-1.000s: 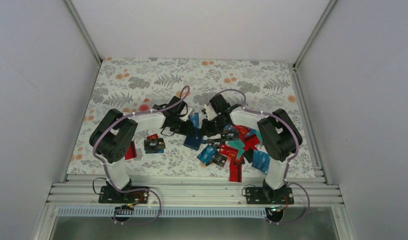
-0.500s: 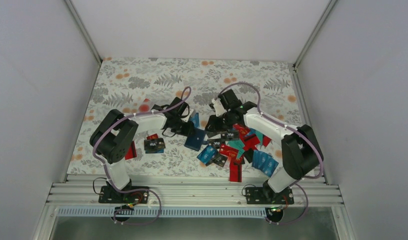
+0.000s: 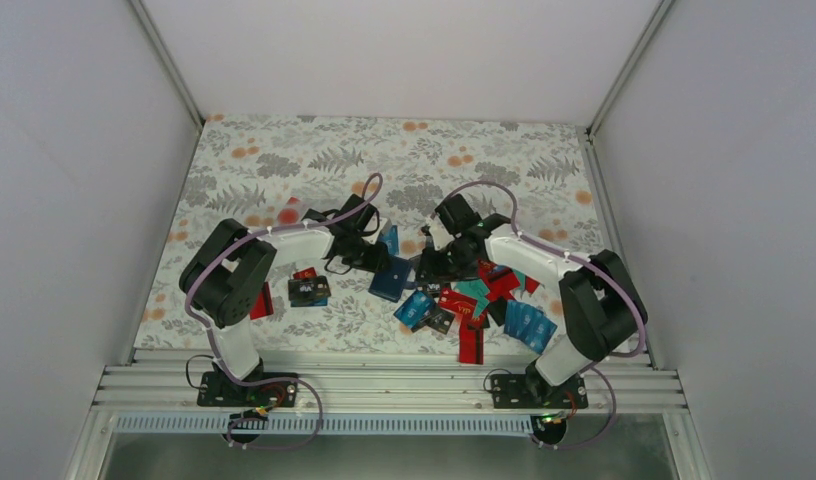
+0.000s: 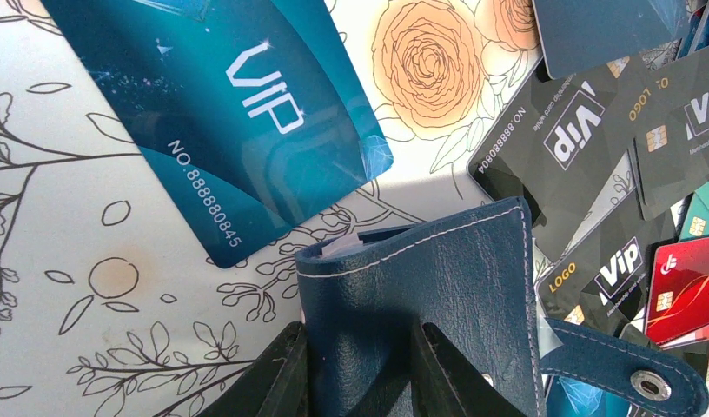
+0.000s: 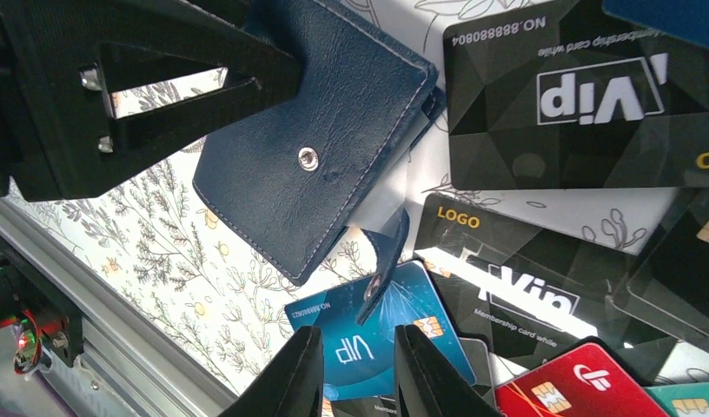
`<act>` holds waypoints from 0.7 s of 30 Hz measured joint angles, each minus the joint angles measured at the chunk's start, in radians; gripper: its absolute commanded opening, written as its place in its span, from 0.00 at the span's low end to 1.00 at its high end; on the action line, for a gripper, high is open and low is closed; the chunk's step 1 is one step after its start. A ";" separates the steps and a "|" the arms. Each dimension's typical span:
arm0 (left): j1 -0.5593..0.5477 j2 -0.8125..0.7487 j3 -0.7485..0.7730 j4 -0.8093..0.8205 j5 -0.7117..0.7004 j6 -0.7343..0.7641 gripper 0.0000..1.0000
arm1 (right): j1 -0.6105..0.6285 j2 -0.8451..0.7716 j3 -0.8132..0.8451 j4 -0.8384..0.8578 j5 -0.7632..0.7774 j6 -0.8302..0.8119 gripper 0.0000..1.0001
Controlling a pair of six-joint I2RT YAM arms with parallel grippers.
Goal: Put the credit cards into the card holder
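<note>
The left claw (image 4: 360, 347) pinches the card holder (image 4: 447, 269), so hold it steady while the narrow, empty right claw (image 5: 358, 339) grabs the blue VIP card (image 5: 334, 317)

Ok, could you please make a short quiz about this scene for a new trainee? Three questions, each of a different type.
1. True or false: the right arm's jaws grip the card holder.
2. Which word is printed on the blue card beside it? A) LOGO B) VIP C) BANK
3. Fill in: the snap strap of the holder is ____.
Key: 1 false, the left arm's jaws grip it; 2 B; 3 unfastened.
</note>
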 measured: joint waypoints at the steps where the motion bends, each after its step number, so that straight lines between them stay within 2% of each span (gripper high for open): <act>1: 0.000 0.000 0.000 0.000 -0.001 0.000 0.27 | 0.003 0.002 0.000 0.001 -0.002 0.002 0.23; 21: -0.008 -0.001 0.001 -0.001 -0.004 -0.001 0.27 | 0.026 0.061 -0.011 0.027 -0.003 0.025 0.15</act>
